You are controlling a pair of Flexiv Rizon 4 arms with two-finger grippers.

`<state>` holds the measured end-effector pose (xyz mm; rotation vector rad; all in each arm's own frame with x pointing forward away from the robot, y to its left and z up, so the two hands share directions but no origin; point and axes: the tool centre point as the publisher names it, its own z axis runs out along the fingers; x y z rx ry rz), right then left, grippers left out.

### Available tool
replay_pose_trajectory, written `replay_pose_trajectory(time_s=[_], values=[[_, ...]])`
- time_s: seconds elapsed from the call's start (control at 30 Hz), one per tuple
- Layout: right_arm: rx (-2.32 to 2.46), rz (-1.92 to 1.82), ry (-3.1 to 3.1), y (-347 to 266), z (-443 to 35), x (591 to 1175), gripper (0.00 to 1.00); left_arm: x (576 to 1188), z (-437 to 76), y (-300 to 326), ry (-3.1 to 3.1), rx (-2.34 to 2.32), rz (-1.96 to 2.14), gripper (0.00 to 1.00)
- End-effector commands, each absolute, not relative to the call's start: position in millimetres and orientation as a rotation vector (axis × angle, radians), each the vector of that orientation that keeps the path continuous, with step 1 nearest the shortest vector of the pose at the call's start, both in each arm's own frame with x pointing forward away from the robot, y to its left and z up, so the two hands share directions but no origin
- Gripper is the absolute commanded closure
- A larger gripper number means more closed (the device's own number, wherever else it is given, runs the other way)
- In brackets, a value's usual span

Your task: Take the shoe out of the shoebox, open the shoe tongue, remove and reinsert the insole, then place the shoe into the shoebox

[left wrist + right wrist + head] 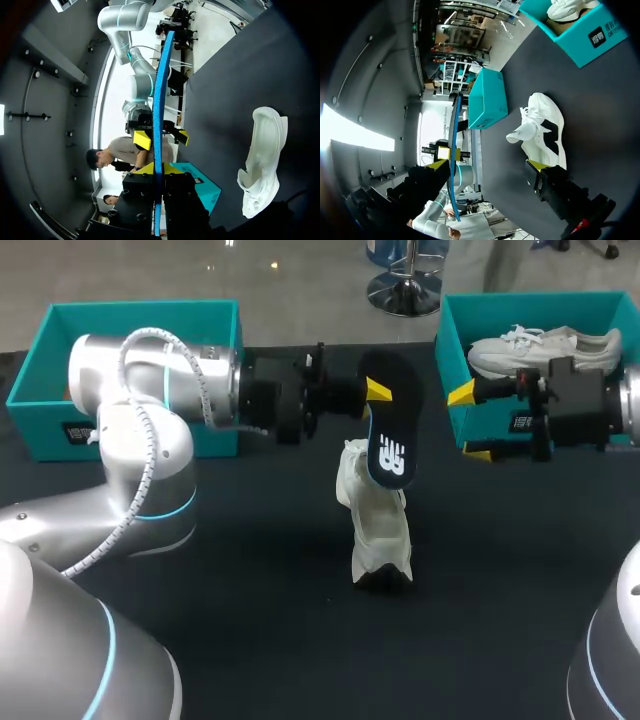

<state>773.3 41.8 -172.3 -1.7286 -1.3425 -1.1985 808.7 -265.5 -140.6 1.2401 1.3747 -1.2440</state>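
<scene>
the left arm [150, 390] enters from the left and extends level over the table [250, 570], wrist pointing toward the centre. the left gripper [372, 392] is clamped on the insole [390, 430], one yellow tip on each face, near its far end. the insole is held roughly level with its long axis running front to back and the printed dark face toward the head camera. in the left wrist view it shows edge-on as a blue strip between the fingers.

the right arm [590, 400] enters from the right at similar height, facing the left arm. the right gripper [468, 423] has its jaws wide apart and holds nothing. its tips sit just beside the insole's edge, not touching it.

the shoe [378, 530] – white – rests on the table directly below the insole, clear of both grippers. the insole does not touch the shoe.

the left shoebox [140, 306] stands behind the left arm, which partly hides it. the right shoebox [530, 310] stands behind the right gripper and contains a second shoe [520, 348].
</scene>
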Motion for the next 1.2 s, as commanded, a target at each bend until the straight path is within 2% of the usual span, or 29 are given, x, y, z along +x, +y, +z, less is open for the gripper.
replay_pose_trajectory(time_s=[0.03, 0.5, 0.9, 1.2], values=[[-1.810, -1.227, -1.343, 20, -164, 747, 0.00, 808, -140, -265, 1.382, 1.241, -1.240, 1.00], [-2.009, -1.147, -1.376, -15, -186, 731, 0.00, 808, -141, -266, 1.383, 1.236, -1.250, 1.00], [-2.009, -1.147, -1.376, -15, -186, 731, 0.00, 810, -147, -264, 1.406, 1.230, -1.248, 1.00], [-1.986, -1.177, -1.435, -57, -204, 722, 0.00, 809, -146, -266, 1.411, 1.224, -1.256, 1.00]])
